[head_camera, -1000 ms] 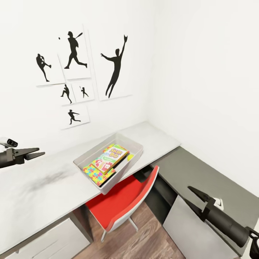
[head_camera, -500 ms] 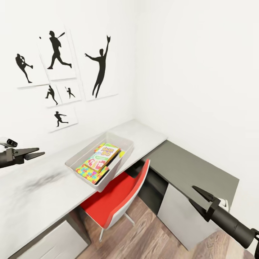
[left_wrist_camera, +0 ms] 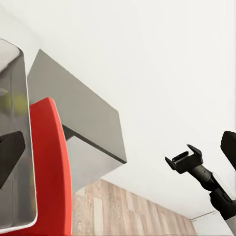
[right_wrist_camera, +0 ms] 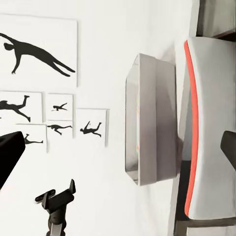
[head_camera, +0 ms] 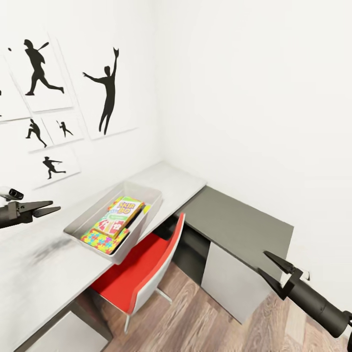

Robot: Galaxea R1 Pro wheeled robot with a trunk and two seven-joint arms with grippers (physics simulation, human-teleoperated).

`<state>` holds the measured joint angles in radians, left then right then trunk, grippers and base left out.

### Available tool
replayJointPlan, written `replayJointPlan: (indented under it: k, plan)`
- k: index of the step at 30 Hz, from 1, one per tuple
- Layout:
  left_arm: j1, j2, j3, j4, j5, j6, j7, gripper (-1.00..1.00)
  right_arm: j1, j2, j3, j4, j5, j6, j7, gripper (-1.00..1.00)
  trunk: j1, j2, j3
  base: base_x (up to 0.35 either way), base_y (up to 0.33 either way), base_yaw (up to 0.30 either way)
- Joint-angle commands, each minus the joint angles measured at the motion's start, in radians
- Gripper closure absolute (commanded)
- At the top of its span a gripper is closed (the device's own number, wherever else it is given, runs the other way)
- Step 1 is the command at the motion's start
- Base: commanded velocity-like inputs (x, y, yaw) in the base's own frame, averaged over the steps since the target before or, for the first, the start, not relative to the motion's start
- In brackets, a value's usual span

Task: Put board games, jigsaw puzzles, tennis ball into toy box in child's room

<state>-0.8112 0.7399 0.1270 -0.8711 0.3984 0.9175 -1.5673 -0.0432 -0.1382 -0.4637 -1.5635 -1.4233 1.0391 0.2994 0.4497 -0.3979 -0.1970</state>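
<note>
- White walls meet in a corner of the child's room, with wood-plank floor (head_camera: 205,318) below and six black sports silhouettes (head_camera: 105,90) on the wall beyond the left gripper.
- Pale grey table (head_camera: 34,274) runs under the left gripper (head_camera: 41,210) and joins a dark-topped cabinet (head_camera: 239,225) that sits ahead of the right gripper (head_camera: 274,271).
- One red chair (head_camera: 142,274) is tucked under the table, between the two grippers.
- One toy box (head_camera: 80,225) rests on the table, near the left gripper and toward the right one, well apart from the right.
- Inside the box lie at least one board game (head_camera: 120,215), yellow-green with red marks, and one jigsaw puzzle (head_camera: 100,240) partly beneath it. Anything deeper in the box is hidden.
- I cannot make out a tennis ball for certain.
- Left gripper hovers over the table with its fingers spread wide and nothing between them.
- Right gripper hangs low beyond the cabinet's front, fingers parted, holding nothing.
- Judgement: with both grippers unloaded, toys elsewhere probably need fetching.
- Risk: a turn of the base could sweep the low right arm into the cabinet or chair.
- Risk: the box overhangs the table edge above the chair, so a knock from the left arm could tip it off.
</note>
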Motion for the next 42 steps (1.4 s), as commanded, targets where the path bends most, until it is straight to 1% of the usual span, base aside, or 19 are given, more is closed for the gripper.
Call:
replayJointPlan:
  k: [1,9,18,42]
  plan:
    - [0.000,0.001,0.000,0.000,0.000,0.011,-0.004,-1.00,-0.001,0.000,-0.001,0.000,0.010,0.004,0.010,-1.00,0.000,-0.002,-0.002,-0.157,0.062,-0.281]
    - [0.003,0.001,0.000,0.000,0.000,0.011,-0.004,-1.00,-0.001,0.000,-0.003,0.002,0.011,0.004,0.010,-1.00,0.000,-0.002,-0.002,-0.222,0.096,-0.281]
    - [0.004,0.007,0.000,0.000,0.000,0.011,-0.004,-1.00,-0.001,0.000,-0.002,0.002,0.011,0.004,0.010,-1.00,0.000,-0.002,-0.002,-0.284,0.117,-0.281]
    - [0.004,0.007,0.000,0.000,0.000,0.011,-0.004,-1.00,-0.001,0.000,-0.003,0.002,0.011,0.004,0.010,-1.00,0.000,-0.002,-0.002,-0.286,0.117,-0.281]
